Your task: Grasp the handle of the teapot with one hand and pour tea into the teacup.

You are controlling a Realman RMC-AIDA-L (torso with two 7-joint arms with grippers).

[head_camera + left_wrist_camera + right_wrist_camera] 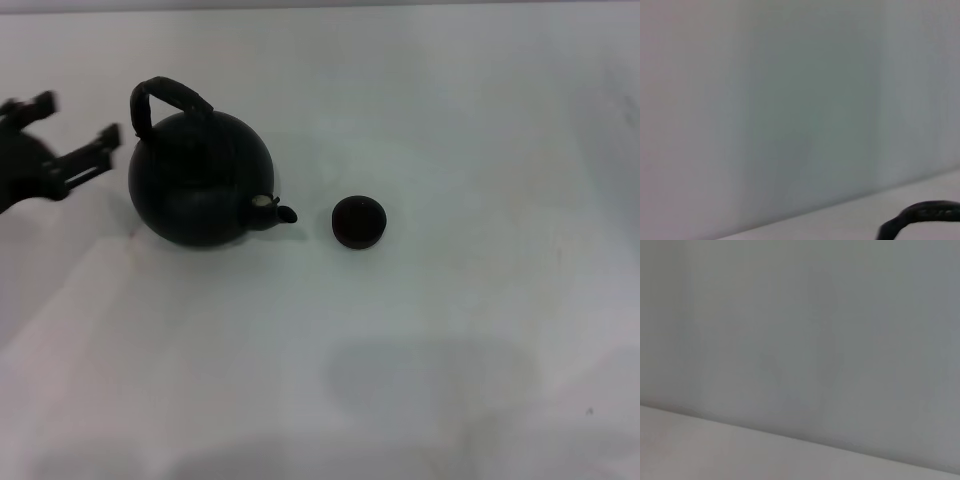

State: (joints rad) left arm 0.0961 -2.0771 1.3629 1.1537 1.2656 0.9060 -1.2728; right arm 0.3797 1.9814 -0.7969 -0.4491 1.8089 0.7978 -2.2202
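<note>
The matte-black teapot (200, 180) stands on the white table at the left, its short spout (272, 209) with a pale tip pointing right. Its dark arched handle (172, 101) rises over the top; a piece of the handle also shows in the left wrist view (920, 217). The tiny dark teacup (358, 221) stands just right of the spout, apart from it. My left gripper (80, 122) is open and empty, just left of the pot at handle height, not touching it. My right gripper is out of view.
The white table (420, 350) spreads wide to the right and front of the cup. A pale wall runs along its far edge (320, 8). The right wrist view shows only wall and table edge.
</note>
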